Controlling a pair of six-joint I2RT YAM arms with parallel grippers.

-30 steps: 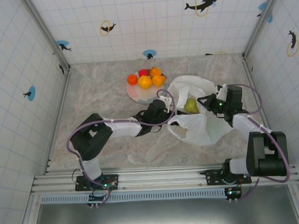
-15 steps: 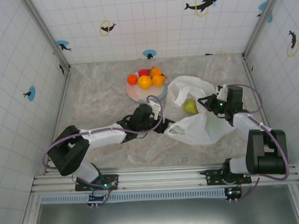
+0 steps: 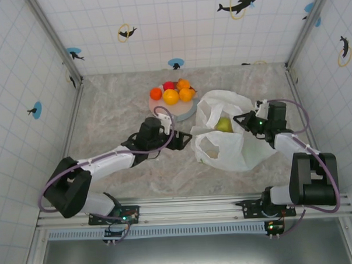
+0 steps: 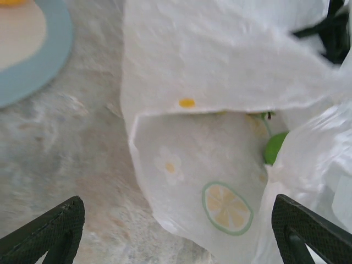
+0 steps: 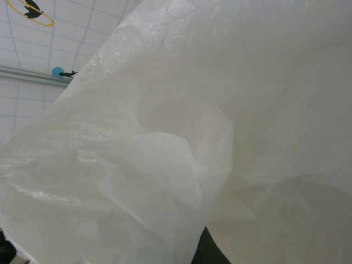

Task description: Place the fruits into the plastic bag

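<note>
The white plastic bag [image 3: 232, 142] lies right of centre with its mouth held up, and a green fruit [image 3: 223, 125] sits inside it. Several orange, yellow and red fruits [image 3: 171, 96] are piled on the pale round plate [image 3: 163, 112]. My left gripper [image 3: 184, 141] hovers low over the table just left of the bag, open and holding nothing. In the left wrist view its fingers [image 4: 52, 231] frame the bag [image 4: 220, 110], and the green fruit [image 4: 273, 147] peeks out. My right gripper [image 3: 243, 118] is shut on the bag's right-hand rim; bag film [image 5: 165, 137] covers its view.
Tiled walls with metal corner posts [image 3: 71, 72] enclose the marble table [image 3: 116, 105]. The plate's blue rim [image 4: 49, 66] lies beyond the left gripper. Both arm bases stand on the rail [image 3: 185, 210] at the near edge.
The left arm has pulled back leftward out of the bag's mouth, open throughout. The bag's near flap has settled lower. The right arm and the fruits on the plate have not moved.
</note>
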